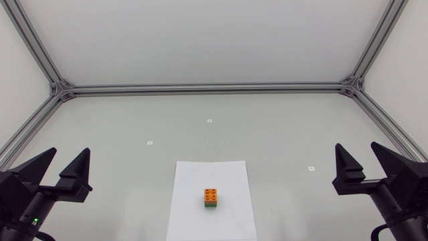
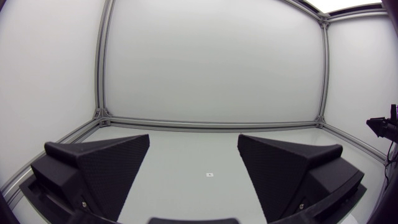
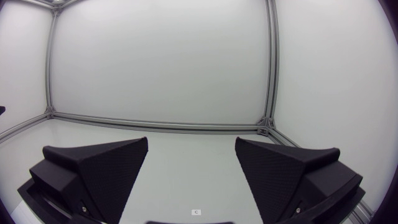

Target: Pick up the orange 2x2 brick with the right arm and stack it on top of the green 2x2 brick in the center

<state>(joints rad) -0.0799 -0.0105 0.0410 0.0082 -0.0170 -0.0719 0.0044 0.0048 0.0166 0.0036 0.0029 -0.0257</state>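
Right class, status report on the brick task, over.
Left end effector, right end effector open, empty. Orange brick on green brick. Nothing in the way.

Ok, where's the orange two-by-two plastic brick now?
Head view, lower middle: the orange 2x2 brick sits atop the green 2x2 brick on the white paper sheet.

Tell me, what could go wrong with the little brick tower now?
The orange 2x2 brick sits on the green 2x2 brick, but whether it is pressed on fully cannot be seen; a bump might knock it off. Both stand on a white paper sheet, which could slide.
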